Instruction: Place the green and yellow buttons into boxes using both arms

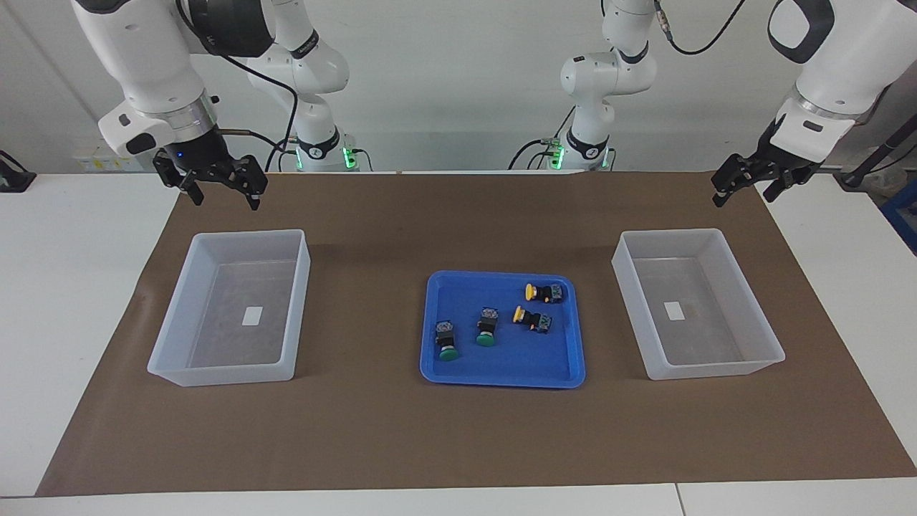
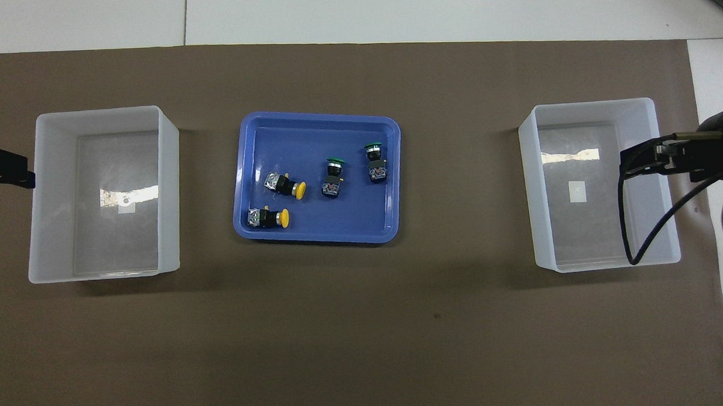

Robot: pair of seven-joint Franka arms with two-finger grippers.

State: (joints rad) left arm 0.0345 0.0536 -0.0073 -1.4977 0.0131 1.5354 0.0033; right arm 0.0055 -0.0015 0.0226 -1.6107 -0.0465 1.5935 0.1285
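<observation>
Two yellow buttons [image 1: 544,292] [image 1: 532,318] and two green buttons [image 1: 487,328] [image 1: 445,340] lie on their sides in a blue tray [image 1: 501,376]. From above, the yellow buttons [image 2: 286,186] [image 2: 269,217] lie toward the left arm's end and the green buttons [image 2: 333,177] [image 2: 375,162] toward the right arm's. One empty box [image 1: 247,236] [image 2: 586,105] stands at the right arm's end, the other box [image 1: 673,235] [image 2: 97,113] at the left arm's. My right gripper [image 1: 223,193] [image 2: 636,160] hangs open and empty, raised by its box. My left gripper [image 1: 745,193] [image 2: 11,173] hangs open and empty, raised by the other.
A brown mat [image 1: 458,444] covers the middle of the white table, with tray and boxes on it. The tray sits between the boxes, nearer the left arm's. A black cable [image 2: 633,241] from the right arm loops over its box in the overhead view.
</observation>
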